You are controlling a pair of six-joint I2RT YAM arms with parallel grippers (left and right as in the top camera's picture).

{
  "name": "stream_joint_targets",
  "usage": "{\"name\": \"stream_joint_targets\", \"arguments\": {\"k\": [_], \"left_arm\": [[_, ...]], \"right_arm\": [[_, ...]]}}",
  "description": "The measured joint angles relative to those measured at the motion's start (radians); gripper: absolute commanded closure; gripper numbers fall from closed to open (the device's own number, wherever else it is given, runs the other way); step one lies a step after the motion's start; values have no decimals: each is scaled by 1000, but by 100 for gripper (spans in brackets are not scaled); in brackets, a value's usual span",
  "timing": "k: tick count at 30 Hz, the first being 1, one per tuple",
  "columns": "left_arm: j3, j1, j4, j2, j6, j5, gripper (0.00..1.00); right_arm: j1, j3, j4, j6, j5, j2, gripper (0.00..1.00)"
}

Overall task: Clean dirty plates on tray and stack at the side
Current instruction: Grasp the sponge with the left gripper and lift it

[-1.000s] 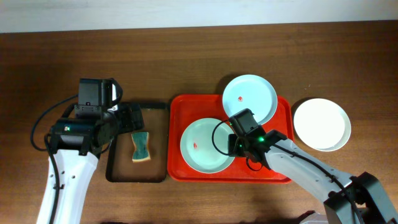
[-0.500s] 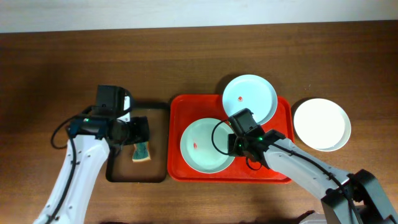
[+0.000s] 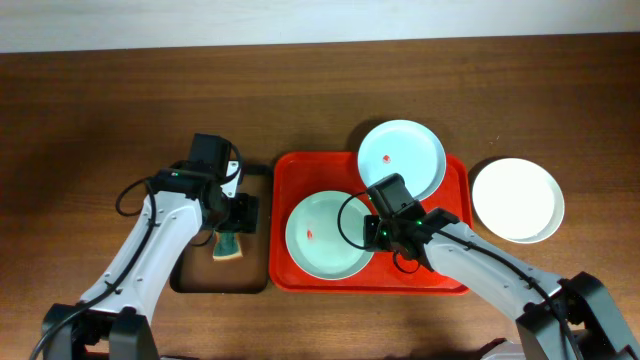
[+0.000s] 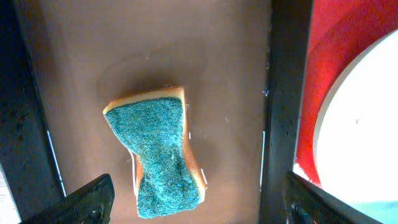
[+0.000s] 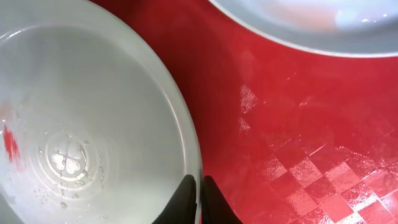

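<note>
On the red tray (image 3: 450,270) lies the pale mint plate (image 3: 320,240) with a small red smear (image 5: 9,143). My right gripper (image 3: 376,232) is shut on its right rim, one finger inside the rim and one outside (image 5: 198,200). The pale blue plate (image 3: 402,158), also red-smeared, rests tilted over the tray's far rim. To the right of the tray, the white plate (image 3: 517,200) sits on the table. My left gripper (image 3: 238,214) hangs open above a green-and-yellow sponge (image 4: 158,149), its fingers (image 4: 87,202) wide on either side of it and touching nothing.
The sponge (image 3: 228,245) lies in a narrow black tray (image 3: 185,275) just left of the red tray. The black tray's right rim (image 4: 283,93) runs under my left gripper's right finger. Brown wooden table lies all around.
My left arm has swung right and now hovers over the sponge. The right gripper has closed on the mint plate's rim, and the plate has shifted slightly left.
</note>
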Motion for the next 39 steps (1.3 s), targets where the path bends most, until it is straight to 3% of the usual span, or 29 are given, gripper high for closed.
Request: {"name": "stream_joint_targets", "arguments": {"k": [2,5,7,11,17,18,20,22,23,24,26,28,30,35,38,39], "left_arm": [[0,0,-10,0,1,-4,35],[-21,0,-23,0,-63,-42,35],[-76,0,0,0,-88,-57,44],[-102,17,69,60,-124,-58,53],[-105,53,124,80,-132,-52,60],[-105,53,124,96,-132,-52,66],[-105,53,125,131,-132,-52,98],[-105,53,129,157,-132,-51,100],[-105,53,131,158,-132,-50,100],[-104,53,131,158,-124,-44,100],[-61,53,86,163,-60,18,100],[-8,53,52,158,-42,46,100],[39,53,56,89,-29,63,100],[42,48,7,9,53,69,100],[42,22,21,9,72,74,100],[42,21,21,9,75,76,100]], "right_arm": [[0,0,-8,0,-18,0,94],[0,0,-10,0,-31,0,84],[0,0,-4,0,-20,0,83],[0,0,-2,1,2,0,83],[0,0,-2,0,5,0,82],[0,0,-2,1,5,0,82],[0,0,-2,0,5,0,82],[0,0,-2,1,5,0,56],[0,0,-2,1,6,0,54],[0,0,-2,3,9,0,55],[0,0,-2,5,8,0,69],[0,0,-3,27,3,3,76],[0,0,-2,46,-3,43,96],[0,6,-33,66,-49,40,96],[0,6,-38,82,-48,24,55],[0,6,-31,82,-48,24,49]]}}
